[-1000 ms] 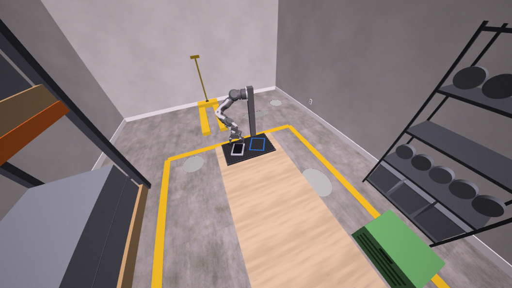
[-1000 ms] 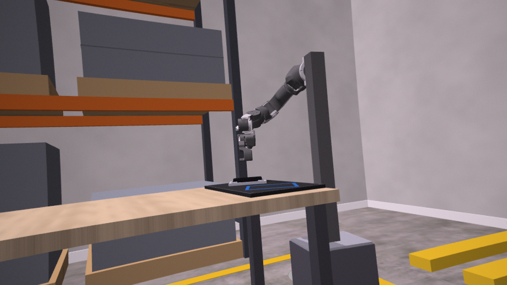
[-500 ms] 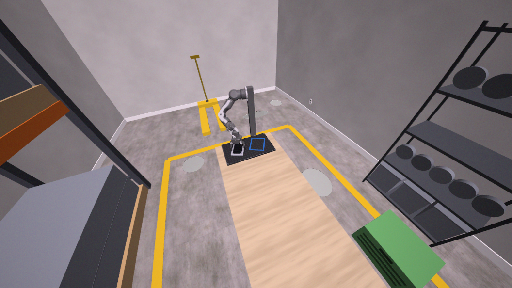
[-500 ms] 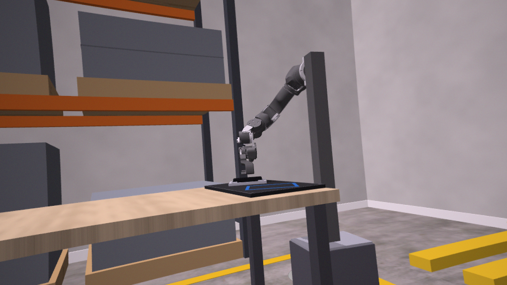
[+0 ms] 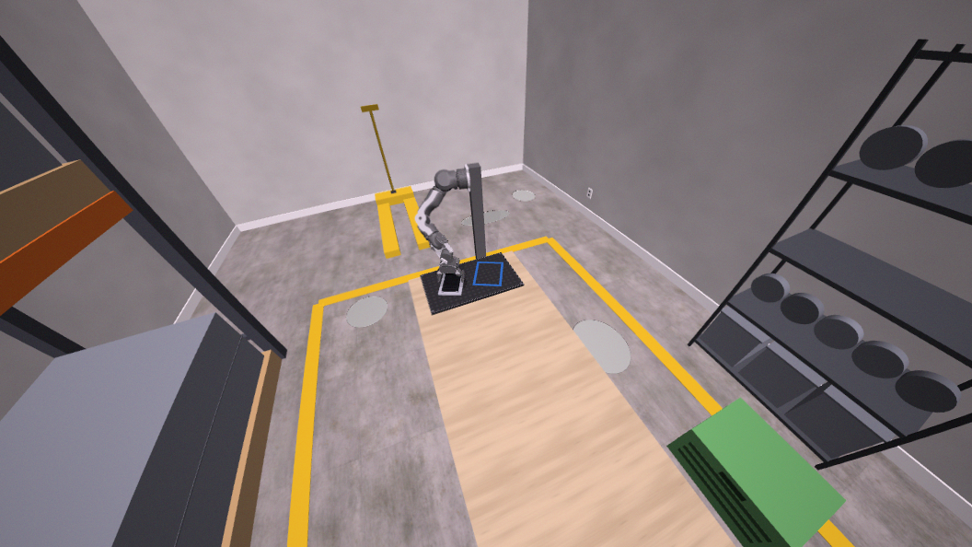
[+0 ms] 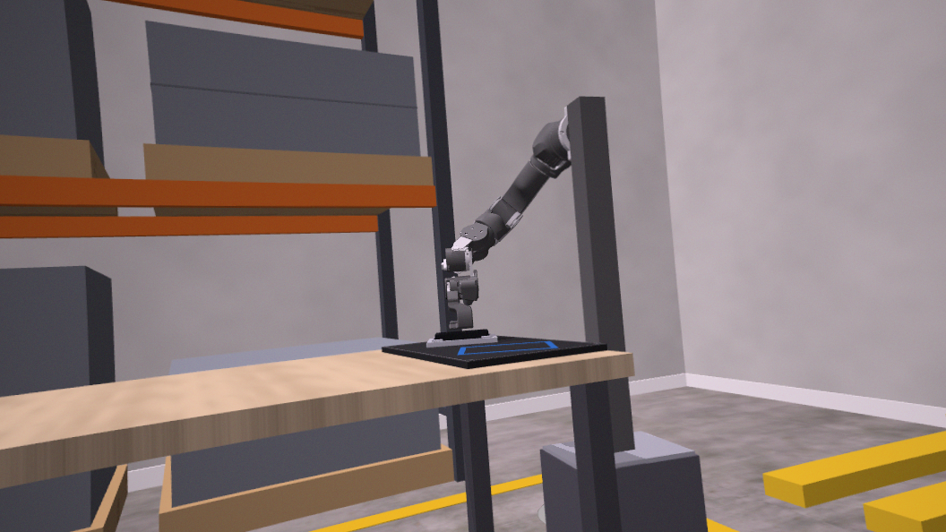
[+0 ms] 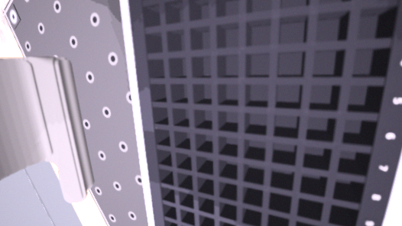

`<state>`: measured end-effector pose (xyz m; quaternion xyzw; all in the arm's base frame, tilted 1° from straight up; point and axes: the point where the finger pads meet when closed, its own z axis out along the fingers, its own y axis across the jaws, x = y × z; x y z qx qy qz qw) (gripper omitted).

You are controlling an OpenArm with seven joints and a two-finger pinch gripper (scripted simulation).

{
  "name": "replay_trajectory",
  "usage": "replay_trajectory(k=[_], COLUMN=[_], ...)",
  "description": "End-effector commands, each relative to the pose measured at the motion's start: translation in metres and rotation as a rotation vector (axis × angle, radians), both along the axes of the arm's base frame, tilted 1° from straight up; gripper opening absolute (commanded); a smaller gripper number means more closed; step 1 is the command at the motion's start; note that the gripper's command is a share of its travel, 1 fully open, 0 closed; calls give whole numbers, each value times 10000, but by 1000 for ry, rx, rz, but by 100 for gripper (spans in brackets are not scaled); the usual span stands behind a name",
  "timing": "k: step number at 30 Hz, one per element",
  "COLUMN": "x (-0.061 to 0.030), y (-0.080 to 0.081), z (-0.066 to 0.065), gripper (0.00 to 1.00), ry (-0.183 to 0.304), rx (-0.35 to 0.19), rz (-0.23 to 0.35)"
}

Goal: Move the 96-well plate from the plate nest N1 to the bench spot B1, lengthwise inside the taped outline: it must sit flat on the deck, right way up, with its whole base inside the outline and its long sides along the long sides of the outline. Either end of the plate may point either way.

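The black 96-well plate (image 7: 264, 114) (image 5: 451, 285) sits in the pale-rimmed plate nest N1 on the left part of the dark perforated deck (image 5: 473, 281). In the wrist view its grid of wells fills most of the picture. My gripper (image 6: 460, 325) hangs straight down just over the plate, open, with nothing between the fingers. One finger (image 7: 57, 126) shows to the left of the plate, over the deck; the other finger is out of view. The blue taped outline B1 (image 5: 488, 273) lies empty to the right of the nest and also shows in the exterior view (image 6: 506, 347).
The deck lies at the far end of a long wooden bench (image 5: 537, 408). The arm's dark mounting post (image 6: 595, 225) stands right behind B1. Shelving racks stand at both sides of the room and a green box (image 5: 754, 476) sits at the bench's near end.
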<state>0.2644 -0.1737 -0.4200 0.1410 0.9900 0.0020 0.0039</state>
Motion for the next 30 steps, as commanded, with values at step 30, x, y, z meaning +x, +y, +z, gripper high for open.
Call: replay_trajectory(k=[30], x=[15], y=[6], z=[-195], gripper=[77], ry=[-3], rx=[7], rz=[5])
